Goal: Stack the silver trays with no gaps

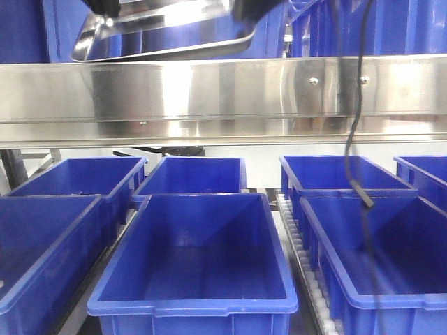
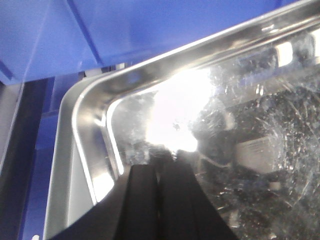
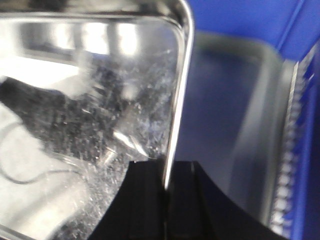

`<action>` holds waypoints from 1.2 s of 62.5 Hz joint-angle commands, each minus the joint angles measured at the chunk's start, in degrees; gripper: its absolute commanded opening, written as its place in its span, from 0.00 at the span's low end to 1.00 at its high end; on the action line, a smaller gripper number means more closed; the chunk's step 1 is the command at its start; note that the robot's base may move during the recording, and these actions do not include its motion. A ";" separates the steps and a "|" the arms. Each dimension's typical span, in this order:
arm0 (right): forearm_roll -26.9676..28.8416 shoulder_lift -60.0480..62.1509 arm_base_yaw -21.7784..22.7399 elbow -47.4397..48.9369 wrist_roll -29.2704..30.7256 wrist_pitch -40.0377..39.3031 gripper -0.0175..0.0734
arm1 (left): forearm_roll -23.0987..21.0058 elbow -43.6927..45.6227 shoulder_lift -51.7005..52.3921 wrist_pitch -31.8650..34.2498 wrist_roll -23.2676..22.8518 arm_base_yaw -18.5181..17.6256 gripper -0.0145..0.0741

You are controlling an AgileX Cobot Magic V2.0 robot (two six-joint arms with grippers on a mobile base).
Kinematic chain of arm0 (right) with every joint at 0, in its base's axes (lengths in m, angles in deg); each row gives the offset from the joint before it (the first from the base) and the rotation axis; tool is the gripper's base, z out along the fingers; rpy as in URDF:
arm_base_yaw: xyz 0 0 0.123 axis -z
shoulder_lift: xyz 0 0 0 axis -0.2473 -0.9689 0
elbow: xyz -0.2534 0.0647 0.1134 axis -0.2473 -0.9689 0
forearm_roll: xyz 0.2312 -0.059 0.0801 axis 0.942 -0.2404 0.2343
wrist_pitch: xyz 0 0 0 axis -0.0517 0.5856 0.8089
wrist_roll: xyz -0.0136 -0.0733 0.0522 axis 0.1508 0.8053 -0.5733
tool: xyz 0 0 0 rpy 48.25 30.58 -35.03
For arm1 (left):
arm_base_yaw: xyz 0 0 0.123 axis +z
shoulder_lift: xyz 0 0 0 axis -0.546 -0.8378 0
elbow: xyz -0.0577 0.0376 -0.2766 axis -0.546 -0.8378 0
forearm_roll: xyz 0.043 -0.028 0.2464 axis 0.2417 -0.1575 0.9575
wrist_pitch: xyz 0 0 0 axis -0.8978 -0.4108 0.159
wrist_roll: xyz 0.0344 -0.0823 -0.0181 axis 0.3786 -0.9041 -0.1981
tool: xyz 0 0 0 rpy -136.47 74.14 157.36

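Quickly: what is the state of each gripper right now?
Left gripper: closed on the tray, at its rim.
Right gripper: closed on the rim of the same tray.

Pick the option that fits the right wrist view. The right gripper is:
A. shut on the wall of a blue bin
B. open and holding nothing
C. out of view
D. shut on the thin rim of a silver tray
D: the right gripper has its dark jaws closed on either side of the thin rim of the silver tray, pinching its edge.
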State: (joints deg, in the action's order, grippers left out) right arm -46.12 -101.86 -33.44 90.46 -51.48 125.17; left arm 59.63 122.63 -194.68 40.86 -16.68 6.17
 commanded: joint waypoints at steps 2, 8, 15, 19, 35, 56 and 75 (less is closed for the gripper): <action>1.05 -0.12 -0.34 0.42 1.05 -0.33 0.10 | 0.72 0.31 -0.14 0.86 0.20 -0.21 0.15; 0.60 -0.35 -0.34 0.42 1.05 -0.33 0.10 | 0.72 0.31 -0.22 0.49 0.20 -0.21 0.15; -0.99 -0.59 -0.34 0.42 1.05 -0.99 0.10 | 1.10 0.31 -0.22 0.51 0.20 -0.21 0.15; -1.00 -0.59 -0.34 0.42 1.05 -1.13 0.10 | 1.10 0.31 -0.22 0.51 0.20 -0.21 0.15; -1.00 -0.59 -0.34 0.52 1.05 -0.15 0.51 | 1.10 1.21 -0.12 0.10 0.20 -0.21 0.15; -1.80 4.16 -0.24 0.65 1.05 -0.38 0.49 | 1.22 3.89 5.88 1.11 0.20 -0.21 0.15; -6.90 16.58 -0.38 0.65 2.03 -3.22 0.21 | 1.34 3.89 18.68 4.39 0.20 -0.21 0.15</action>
State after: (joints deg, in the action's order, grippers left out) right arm -50.85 -89.60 -33.79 90.46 -50.40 123.83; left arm 60.54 125.96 -179.85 43.75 -16.46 6.17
